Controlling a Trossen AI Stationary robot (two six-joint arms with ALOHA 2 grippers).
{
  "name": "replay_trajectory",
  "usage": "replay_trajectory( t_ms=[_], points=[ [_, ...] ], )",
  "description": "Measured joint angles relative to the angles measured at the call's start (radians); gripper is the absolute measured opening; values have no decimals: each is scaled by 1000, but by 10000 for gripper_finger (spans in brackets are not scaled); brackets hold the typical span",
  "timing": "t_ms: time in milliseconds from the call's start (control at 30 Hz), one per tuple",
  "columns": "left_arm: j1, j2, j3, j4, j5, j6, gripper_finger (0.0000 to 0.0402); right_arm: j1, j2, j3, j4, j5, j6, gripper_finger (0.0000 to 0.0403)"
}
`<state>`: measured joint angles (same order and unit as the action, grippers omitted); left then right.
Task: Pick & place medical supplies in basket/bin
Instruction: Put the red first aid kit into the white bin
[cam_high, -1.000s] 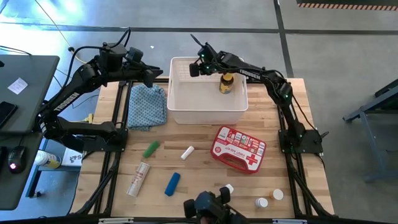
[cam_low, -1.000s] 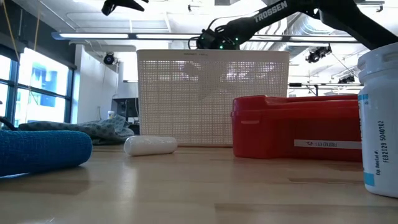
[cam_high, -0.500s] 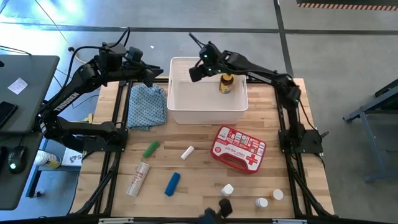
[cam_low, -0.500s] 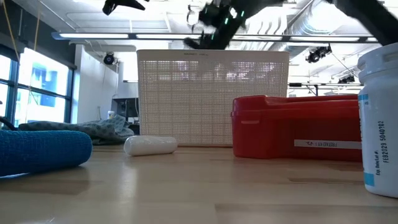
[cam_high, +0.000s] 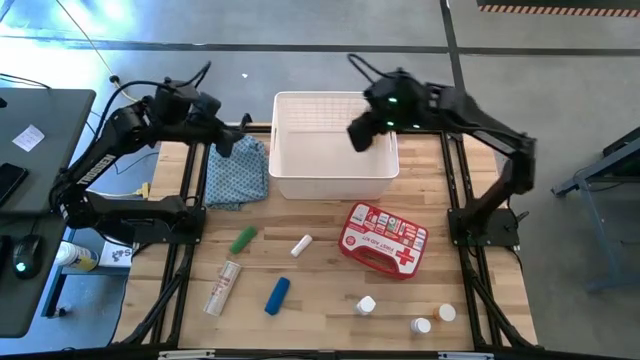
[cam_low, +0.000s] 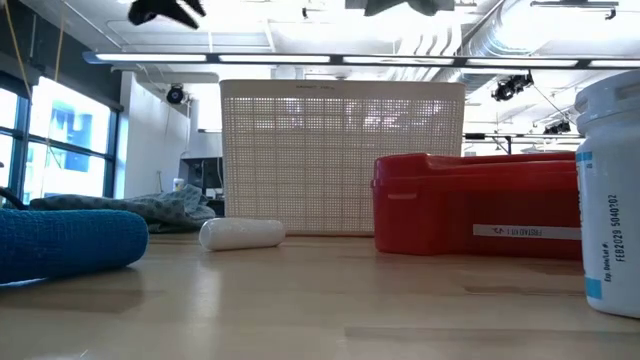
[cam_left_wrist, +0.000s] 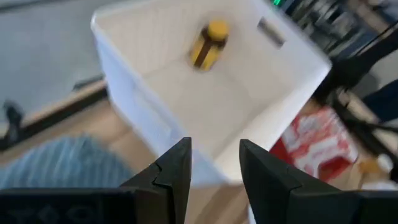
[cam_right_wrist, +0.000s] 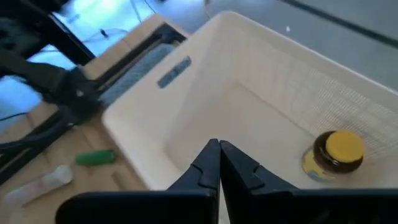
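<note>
Amber bottle (cam_right_wrist: 334, 155) with yellow cap sits inside the white basket (cam_high: 290, 185), against its right wall; basket is at the table's far edge, centre. Right gripper (cam_high: 360, 135) hangs above the basket's right side, fingers together, holding nothing. Left gripper (cam_high: 226, 143) over the blue cloth (cam_high: 238, 170) near the far-left corner, fingers apart. Red first-aid case (cam_high: 382, 240) lies between basket and near edge.
</note>
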<state>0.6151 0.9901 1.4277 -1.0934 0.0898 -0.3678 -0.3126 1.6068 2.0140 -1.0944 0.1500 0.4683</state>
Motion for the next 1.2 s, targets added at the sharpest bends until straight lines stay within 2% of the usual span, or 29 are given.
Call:
replay_trajectory(
  t_ms=[133,233,433,567,733,900,1100,1200],
  points=[
    [-7,13,0,-108,14,-10,170,51,-58,1,-85,-11,4,0],
    [-66,27,0,-146,7,-34,170,97,-78,0,-200,-13,5,0],
    [-200,49,0,-296,-147,-139,170,206,-92,0,-387,-36,26,5],
    [-272,69,0,-312,-175,-218,170,281,-90,-1,-395,-48,16,21],
    [-375,88,0,-205,-174,-315,170,365,-90,-1,-423,-51,12,49],
    [-517,110,0,-44,-190,-318,170,453,-90,-1,-479,-52,45,72],
    [-602,130,-1,135,-200,-271,170,547,-85,-1,-449,-19,197,86],
    [-644,148,1,287,-197,-209,170,572,-74,-1,-448,19,272,92]
  ],
)
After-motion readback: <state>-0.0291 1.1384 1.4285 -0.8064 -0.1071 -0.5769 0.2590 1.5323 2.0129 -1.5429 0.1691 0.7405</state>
